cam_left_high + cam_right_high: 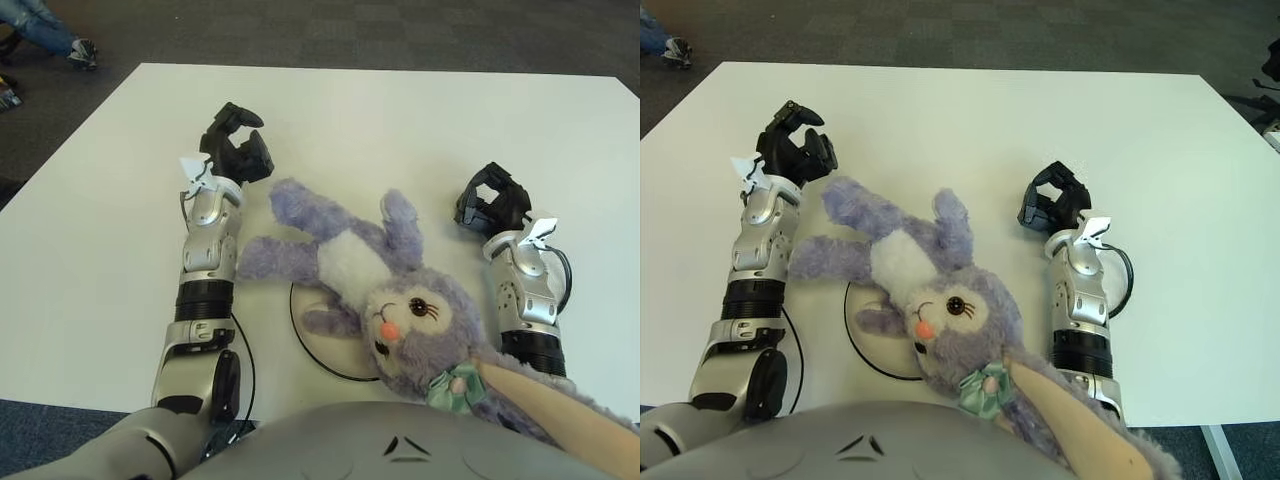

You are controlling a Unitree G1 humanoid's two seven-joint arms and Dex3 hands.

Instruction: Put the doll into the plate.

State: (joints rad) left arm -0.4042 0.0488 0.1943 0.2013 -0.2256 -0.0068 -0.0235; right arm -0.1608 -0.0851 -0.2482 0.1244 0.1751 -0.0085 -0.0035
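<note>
We see the doll point(370, 275) sprawled across the plate point(325, 355), which sits near the tabletop's point(400, 130) front edge. Its torso and one lower paw cover much of the plate, while its feet reach toward the middle of the tabletop and its head lies near the front edge, so we judge it draped over the plate, not settled in it.

Our left hand point(238, 148) sits just beside the doll's upper foot, fingers curled loosely and grasping nothing. We judge it is there to gather that outlying foot inward.

Our right hand point(492, 200) shows to the right of the doll's upper paw, fingers also curled on nothing, placed to hem the doll in from that side.
</note>
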